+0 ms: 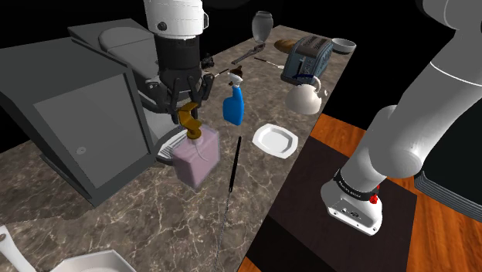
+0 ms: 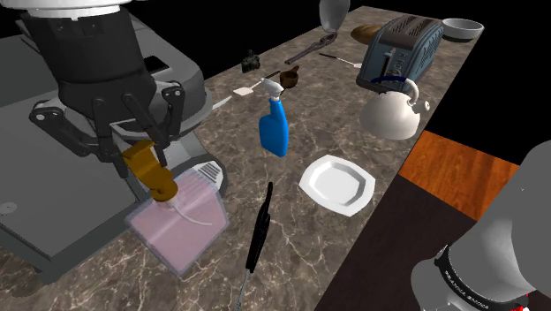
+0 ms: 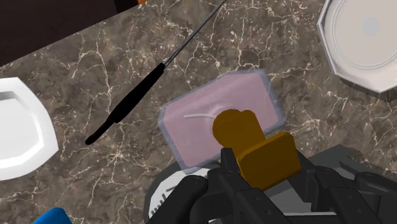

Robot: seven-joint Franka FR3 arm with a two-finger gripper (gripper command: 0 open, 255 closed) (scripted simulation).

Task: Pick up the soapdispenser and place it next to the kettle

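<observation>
The soap dispenser [image 1: 196, 158] is a translucent pink, flat bottle with a brown pump head [image 1: 189, 120]. It hangs tilted under my gripper [image 1: 188, 103], which is shut on the pump head. In the second exterior view the bottle [image 2: 177, 226] leans over the marble counter beside the grey coffee machine, with the gripper [image 2: 141, 141] above it. In the wrist view the black fingers clasp the pump [image 3: 262, 156] over the pink bottle [image 3: 219, 114]. The white kettle [image 1: 305, 97] [image 2: 391, 113] stands far along the counter, in front of the toaster.
A blue spray bottle [image 1: 234, 105], a white plate [image 1: 276, 141] and a black knife [image 1: 234, 164] lie between the dispenser and the kettle. A dark blue toaster [image 1: 307, 58], a bowl [image 1: 343, 46] and a vase [image 1: 262, 25] stand beyond. The grey coffee machine stands on the counter.
</observation>
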